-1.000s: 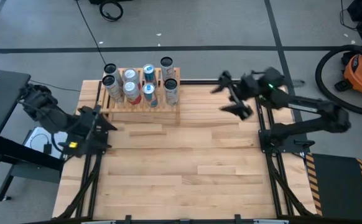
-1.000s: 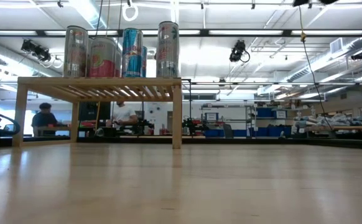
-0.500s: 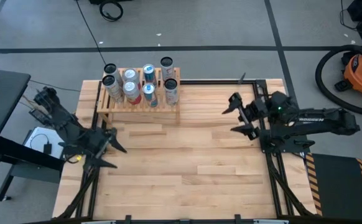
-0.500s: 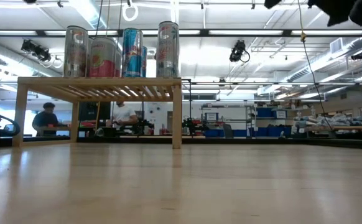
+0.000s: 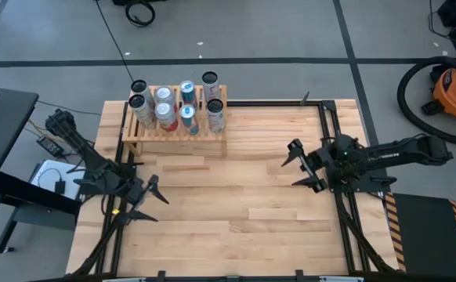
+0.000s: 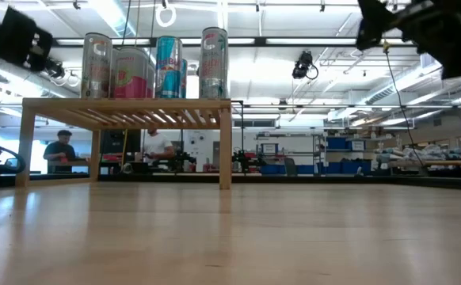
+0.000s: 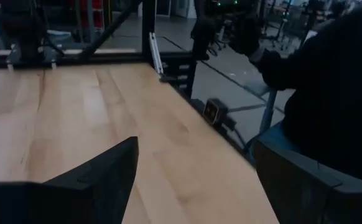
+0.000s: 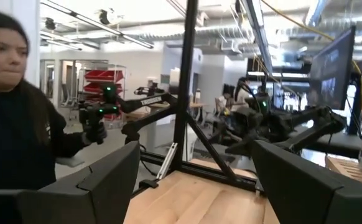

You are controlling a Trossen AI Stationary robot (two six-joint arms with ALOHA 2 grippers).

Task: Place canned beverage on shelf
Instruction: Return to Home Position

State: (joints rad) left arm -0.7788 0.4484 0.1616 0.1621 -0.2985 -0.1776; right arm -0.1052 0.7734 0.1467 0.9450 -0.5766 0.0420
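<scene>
The shelf (image 5: 178,138), a low rack of pale slats, stands at the table's far left. Several cans (image 5: 164,110) stand upright on its top, and the low view shows them in a row (image 6: 156,67) on the rack (image 6: 127,104). My left gripper (image 5: 150,201) hovers open over the table's left side, nearer than the shelf, with nothing between its fingers (image 7: 100,180). My right gripper (image 5: 294,164) hovers open over the table's right side, also with nothing in it (image 8: 193,180). Neither gripper has a can.
Bare plank tabletop (image 5: 228,207) lies between the two grippers. Black frame rails (image 5: 328,133) run along the table's left and right sides. A person in dark clothes (image 8: 19,143) stands beyond the table. An orange vacuum (image 5: 455,86) sits on the floor at the right.
Both arms have sunk and swung toward the table's near edge. My left gripper has gone from beside the shelf's left end to the left-middle of the table, and my right gripper from the far right corner to the right-middle. Both stay open. The cans have not moved.
</scene>
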